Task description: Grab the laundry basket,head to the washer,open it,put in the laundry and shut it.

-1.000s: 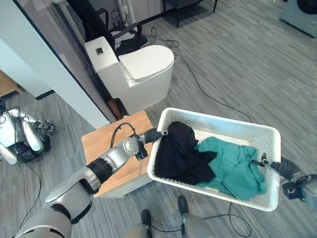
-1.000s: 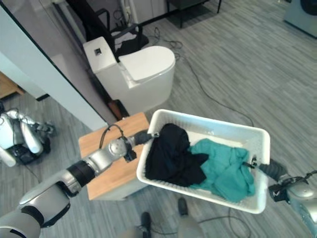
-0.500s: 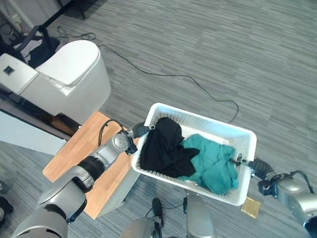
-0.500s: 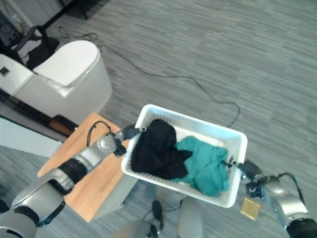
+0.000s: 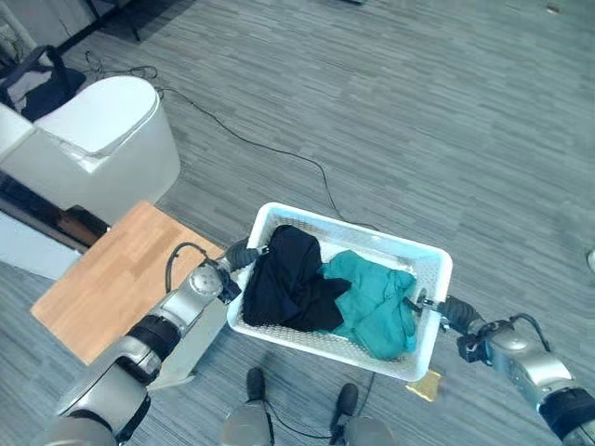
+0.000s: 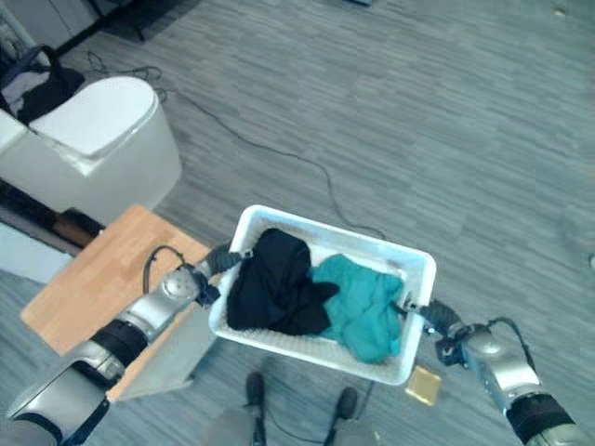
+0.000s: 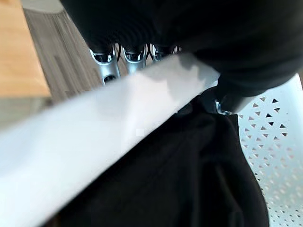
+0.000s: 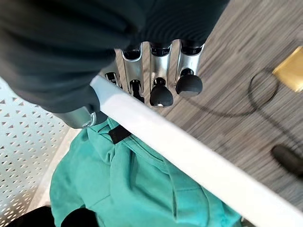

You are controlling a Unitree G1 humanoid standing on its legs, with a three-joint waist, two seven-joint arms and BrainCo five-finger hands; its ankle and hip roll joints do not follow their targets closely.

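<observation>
**A:** Basket [image 5: 429,279] status? Where is it?

**B:** Off the floor, carried in front of me between both hands, over grey plank flooring. The wooden table [image 5: 102,279] and the white toilet [image 5: 88,139] are off to my left.

**A:** Left side?

**B:** My left hand [image 5: 240,253] is on the basket's left end. Fingers [image 7: 127,56] are curled under the rim outside, thumb over the top, so I'm clamped on the rim.

**A:** Load?

**B:** Black clothes [image 5: 284,288] are heaped at the left end and teal clothes [image 5: 376,302] at the right, touching in the middle. Both sit below the rim. The basket looks about level, which I judge keeps them in.

**A:** Right side?

**B:** My right hand [image 5: 444,307] has the same grip on the right end: fingers [image 8: 161,92] hooked under the rim, thumb inside by the teal cloth. Gripping opposite ends should keep it from tipping.

**A:** Washer?

**B:** Not found here. I judge I'm in the carry step. A small tan square [image 5: 427,385] lies on the floor under my right arm.
</observation>
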